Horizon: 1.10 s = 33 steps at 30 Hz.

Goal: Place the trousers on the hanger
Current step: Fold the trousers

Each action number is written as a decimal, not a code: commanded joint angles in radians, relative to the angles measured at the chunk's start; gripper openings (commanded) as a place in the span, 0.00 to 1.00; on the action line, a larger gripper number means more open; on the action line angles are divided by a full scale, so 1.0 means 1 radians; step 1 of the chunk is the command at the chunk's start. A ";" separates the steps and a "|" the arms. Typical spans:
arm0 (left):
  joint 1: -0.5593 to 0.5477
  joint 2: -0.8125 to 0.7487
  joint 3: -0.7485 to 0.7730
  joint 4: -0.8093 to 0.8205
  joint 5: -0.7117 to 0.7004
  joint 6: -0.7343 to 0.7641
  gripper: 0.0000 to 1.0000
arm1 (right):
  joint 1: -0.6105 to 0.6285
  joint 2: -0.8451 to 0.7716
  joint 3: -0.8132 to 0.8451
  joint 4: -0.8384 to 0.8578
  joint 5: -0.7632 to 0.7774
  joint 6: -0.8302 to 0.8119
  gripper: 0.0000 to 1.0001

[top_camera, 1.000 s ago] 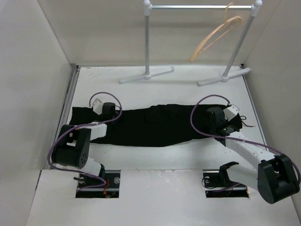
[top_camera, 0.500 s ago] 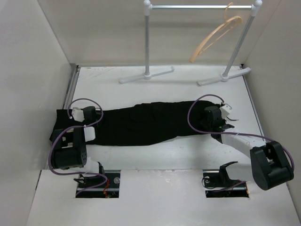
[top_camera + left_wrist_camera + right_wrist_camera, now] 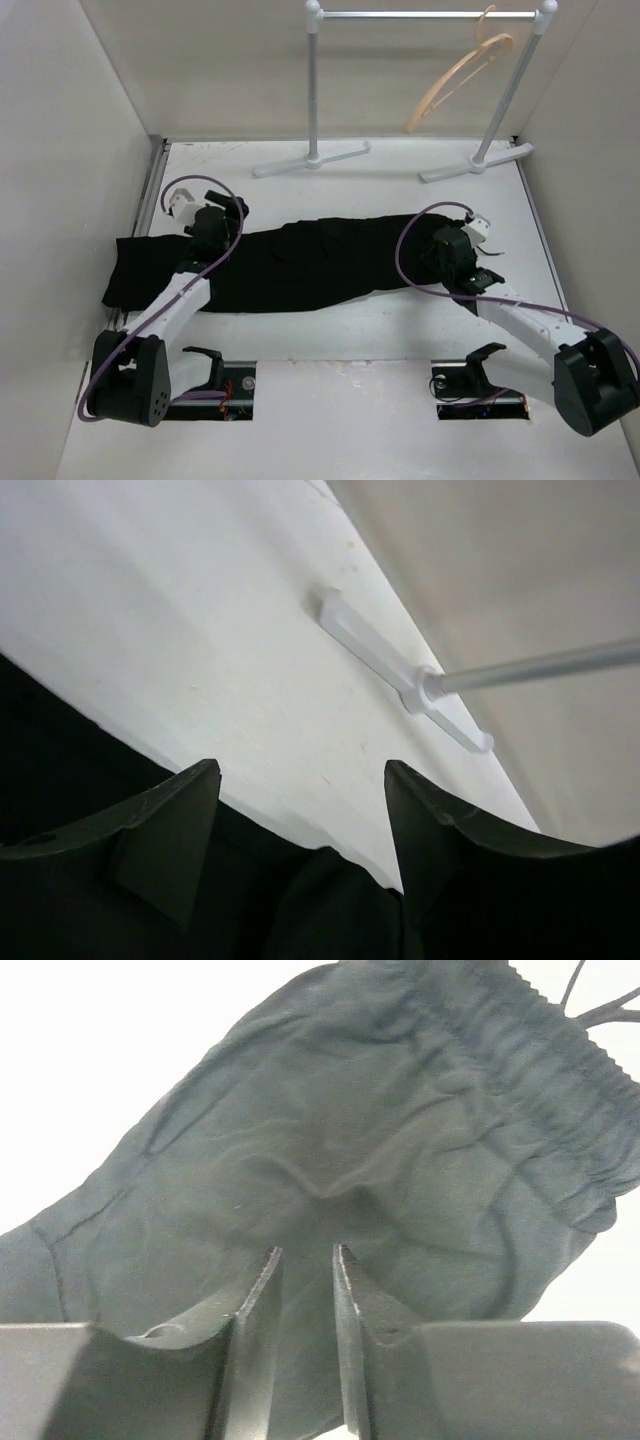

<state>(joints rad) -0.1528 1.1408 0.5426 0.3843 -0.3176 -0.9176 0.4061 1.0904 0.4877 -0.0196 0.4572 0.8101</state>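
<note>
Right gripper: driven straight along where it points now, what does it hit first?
The trousers. The right gripper aims at black cloth beside the gathered waistband, nothing in between; how close the tips are is hard to judge.

The trousers (image 3: pixel 300 262) are plain black with no pattern; in the right wrist view the fabric reads dark grey-green. The hanger (image 3: pixel 455 80) is light tan. The rail (image 3: pixel 430 14) is grey with white joints and white feet. The table (image 3: pixel 350 190) is white. The left arm (image 3: pixel 170 300) and right arm (image 3: pixel 520 315) have white links, black joints and purple cables.
</note>
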 commanded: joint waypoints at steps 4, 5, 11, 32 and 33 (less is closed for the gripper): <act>-0.093 0.014 0.042 -0.028 -0.101 0.152 0.71 | 0.044 -0.003 0.051 -0.009 0.089 -0.051 0.42; -0.095 0.017 0.034 -0.031 -0.101 0.160 0.72 | 0.046 -0.001 0.049 -0.008 0.089 -0.052 0.43; -0.086 -0.085 0.002 -0.076 -0.170 0.258 0.73 | 0.081 0.003 0.046 -0.009 0.086 -0.049 0.32; -0.538 0.264 0.115 0.034 -0.121 0.143 0.21 | 0.224 0.428 0.161 0.081 -0.069 0.150 0.11; -0.522 0.290 0.109 0.045 -0.100 0.123 0.22 | 0.230 0.433 0.163 0.084 -0.071 0.153 0.11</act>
<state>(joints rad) -0.7052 1.3964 0.6312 0.3462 -0.4435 -0.7242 0.6071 1.4960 0.6262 0.0235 0.4362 0.9146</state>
